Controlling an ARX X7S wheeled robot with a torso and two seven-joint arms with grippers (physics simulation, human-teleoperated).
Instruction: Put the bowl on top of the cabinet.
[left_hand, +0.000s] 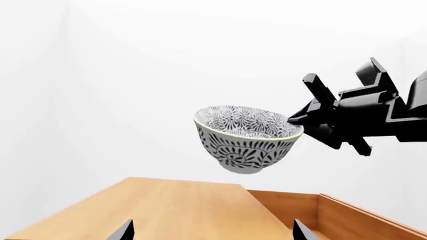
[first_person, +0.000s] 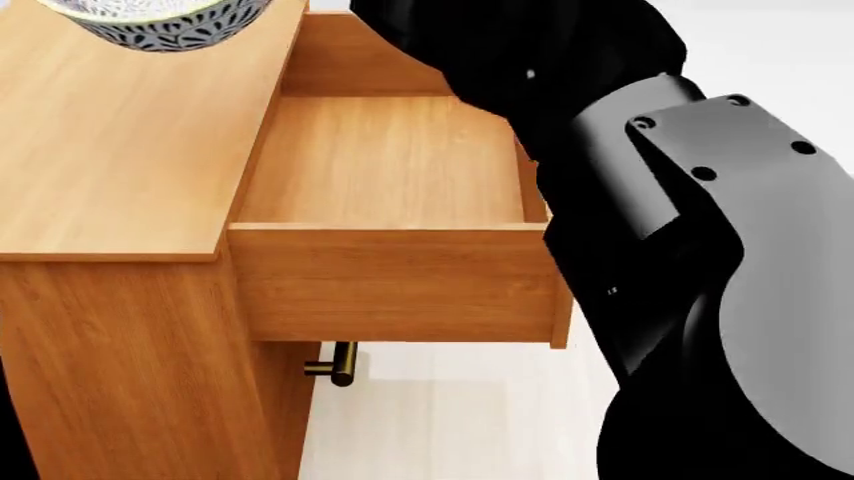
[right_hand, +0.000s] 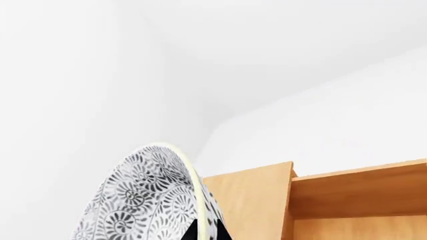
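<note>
The patterned bowl (left_hand: 247, 140) hangs upright in the air above the cabinet's flat wooden top (left_hand: 167, 210), not touching it. My right gripper (left_hand: 297, 122) is shut on the bowl's rim, one finger inside and one outside. In the right wrist view the bowl (right_hand: 140, 200) fills the lower left, its rim pinched in that gripper (right_hand: 202, 234). My left gripper (left_hand: 213, 231) stands open over the cabinet top with nothing between its fingertips. In the head view only the bowl's underside (first_person: 167, 25) shows, above the cabinet (first_person: 120, 150).
The cabinet's top drawer (first_person: 387, 160) is pulled out and empty, to the right of the top. A brass handle (first_person: 334, 365) shows below it. My right arm (first_person: 707, 250) fills the right of the head view. White walls stand behind.
</note>
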